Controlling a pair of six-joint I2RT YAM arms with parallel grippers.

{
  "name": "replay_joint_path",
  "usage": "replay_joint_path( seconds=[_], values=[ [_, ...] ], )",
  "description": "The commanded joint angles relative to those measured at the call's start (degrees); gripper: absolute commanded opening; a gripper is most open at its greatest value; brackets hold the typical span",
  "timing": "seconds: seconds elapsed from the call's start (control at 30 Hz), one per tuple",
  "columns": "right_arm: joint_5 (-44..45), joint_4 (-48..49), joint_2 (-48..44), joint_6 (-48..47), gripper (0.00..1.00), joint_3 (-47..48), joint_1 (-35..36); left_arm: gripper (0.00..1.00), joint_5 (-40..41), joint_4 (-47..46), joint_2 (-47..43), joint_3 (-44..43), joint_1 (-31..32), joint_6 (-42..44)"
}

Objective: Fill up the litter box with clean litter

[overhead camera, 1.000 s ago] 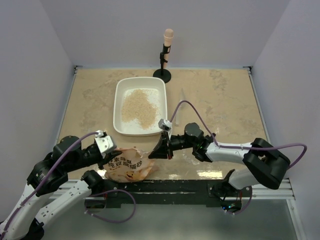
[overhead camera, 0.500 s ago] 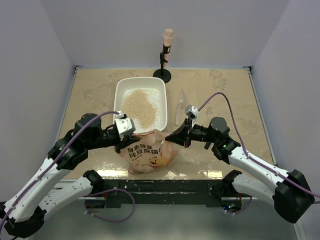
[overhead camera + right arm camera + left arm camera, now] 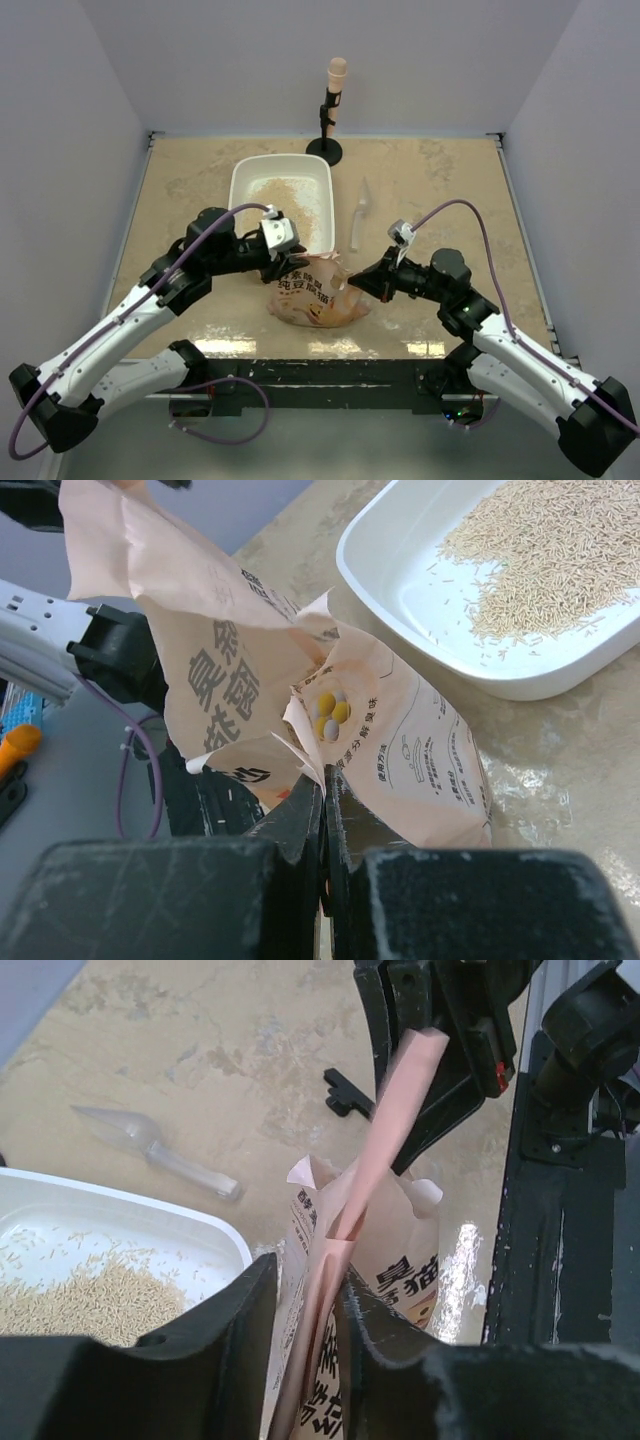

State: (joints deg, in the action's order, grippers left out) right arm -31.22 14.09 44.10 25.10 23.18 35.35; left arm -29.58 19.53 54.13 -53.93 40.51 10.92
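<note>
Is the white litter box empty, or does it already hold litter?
Partly filled: beige litter lies piled in the litter box, bare white floor showing around it.

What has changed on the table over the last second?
Both arms carried the bag from the near left edge rightward and toward the litter box; the right gripper pinches its top, the left gripper straddles it. The litter box, clean litter and scoop stayed put.
</note>
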Motion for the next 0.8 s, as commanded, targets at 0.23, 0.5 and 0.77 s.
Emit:
replay_joint_path(
  seconds=[0.23, 0.5, 0.77],
  values=[
    [-0.5, 2.0, -3.9, 0.4, 0.00, 1.0, 0.2, 0.56, 17.8, 10.3, -22.2, 3.7, -0.5, -1.8],
    [-1.3, 3.4, -4.2, 1.4, 0.00, 0.4, 0.2, 0.71, 25.8, 8.6, -25.7, 9.7, -0.5, -10.6],
    [-1.6, 3.7, -6.5, 2.1, 0.00, -0.9, 0.2, 0.75, 35.0, 9.5, -22.1, 9.2, -0.8, -16.3]
  ],
)
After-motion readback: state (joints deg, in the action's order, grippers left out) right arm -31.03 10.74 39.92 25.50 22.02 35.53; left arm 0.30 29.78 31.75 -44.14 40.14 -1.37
